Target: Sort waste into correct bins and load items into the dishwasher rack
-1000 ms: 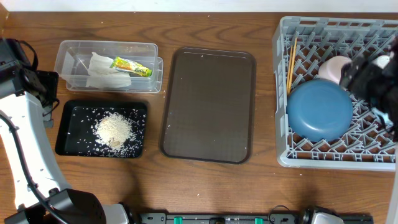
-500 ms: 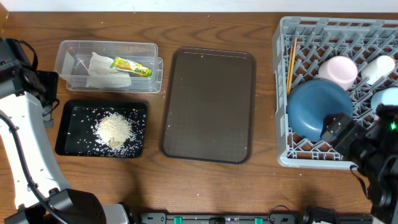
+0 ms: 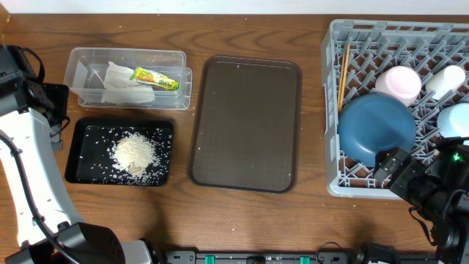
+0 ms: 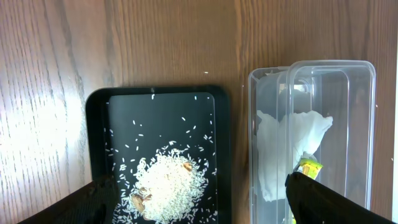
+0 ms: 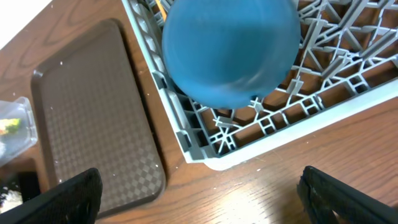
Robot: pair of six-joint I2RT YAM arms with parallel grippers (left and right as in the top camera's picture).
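The grey dishwasher rack at the right holds the dark-blue plate, pink bowl, white cup, light-blue bowl and chopsticks. My right gripper hangs open and empty over the rack's near edge, with the plate beyond it. The clear bin contains the napkin and the wrapper. Rice lies in the black bin. My left gripper is open and empty, high above the rice and the napkin.
A brown serving tray lies between the bins and the rack. The left arm stands at the table's left edge, beside both bins. The right arm fills the near right corner.
The right arm has drawn back from over the rack toward the table's near edge, uncovering the cup and the light-blue bowl. Its jaws have opened wider. The left arm has not moved.
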